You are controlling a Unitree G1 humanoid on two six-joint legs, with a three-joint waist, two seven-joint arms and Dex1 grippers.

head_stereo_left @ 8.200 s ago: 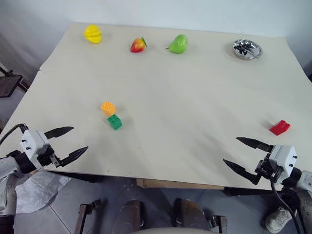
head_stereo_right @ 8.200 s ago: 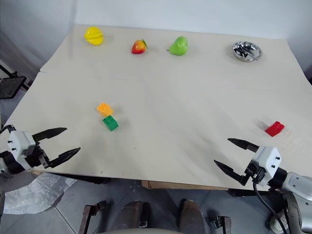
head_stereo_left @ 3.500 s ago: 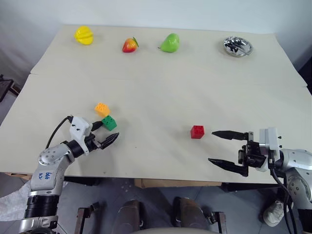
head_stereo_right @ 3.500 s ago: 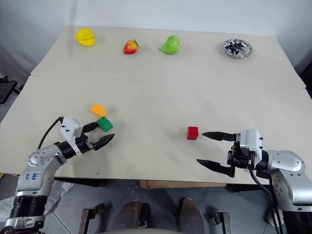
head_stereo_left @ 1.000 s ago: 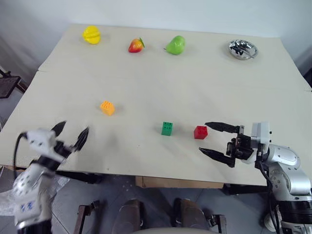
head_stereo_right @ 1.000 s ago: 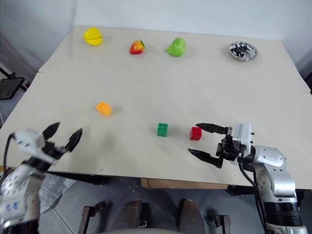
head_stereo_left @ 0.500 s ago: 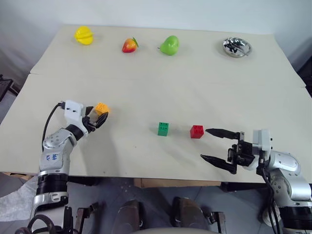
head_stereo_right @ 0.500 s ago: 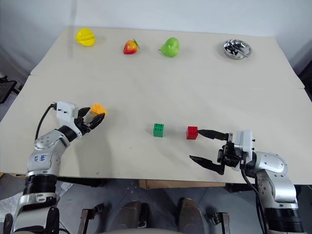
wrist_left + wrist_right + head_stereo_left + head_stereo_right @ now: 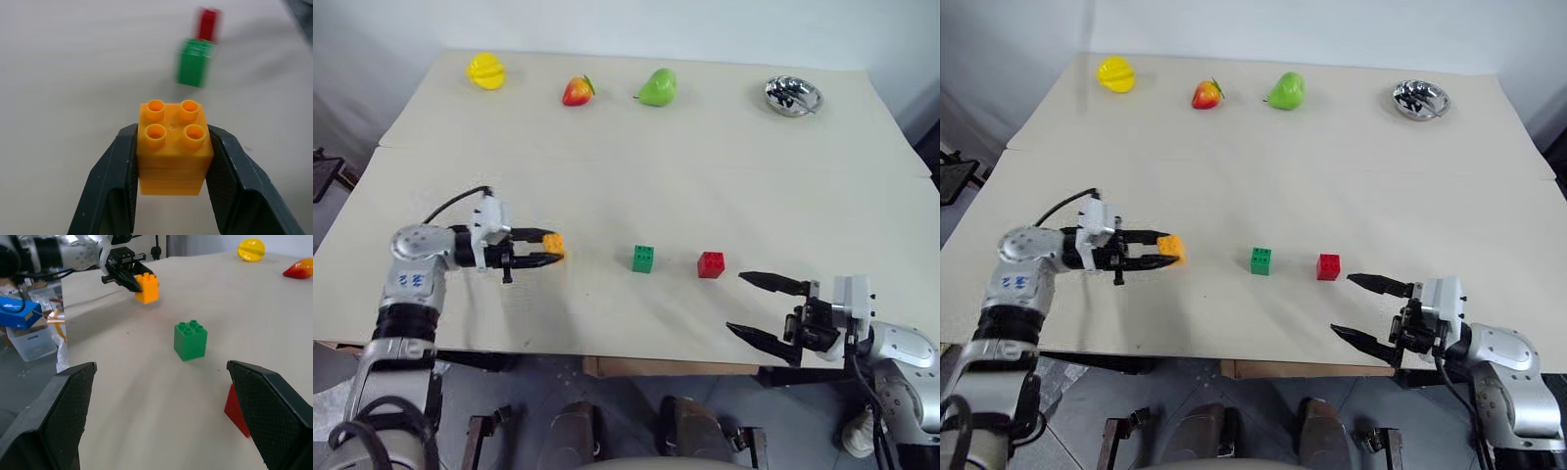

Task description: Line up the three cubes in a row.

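Note:
My left gripper (image 9: 551,254) is shut on the orange cube (image 9: 554,245), holding it by two opposite sides with its studs up (image 9: 173,147); it points toward the table's middle. The green cube (image 9: 643,258) stands on the table to the right of it, and the red cube (image 9: 711,265) a short gap further right, roughly on one line. My right gripper (image 9: 756,306) stands open near the front edge, right of and nearer than the red cube, with nothing between its fingers. The right wrist view shows the green cube (image 9: 190,340) and a corner of the red cube (image 9: 237,409).
Along the far edge of the table (image 9: 626,157) lie a yellow toy fruit (image 9: 485,70), a red strawberry (image 9: 577,91), a green pear (image 9: 657,87) and a small metal bowl (image 9: 793,96). A seam runs across the tabletop behind the cubes.
The left gripper has closed on the orange cube and swung it to the right, toward the green cube. The right gripper has drawn back slightly toward the table's front edge.

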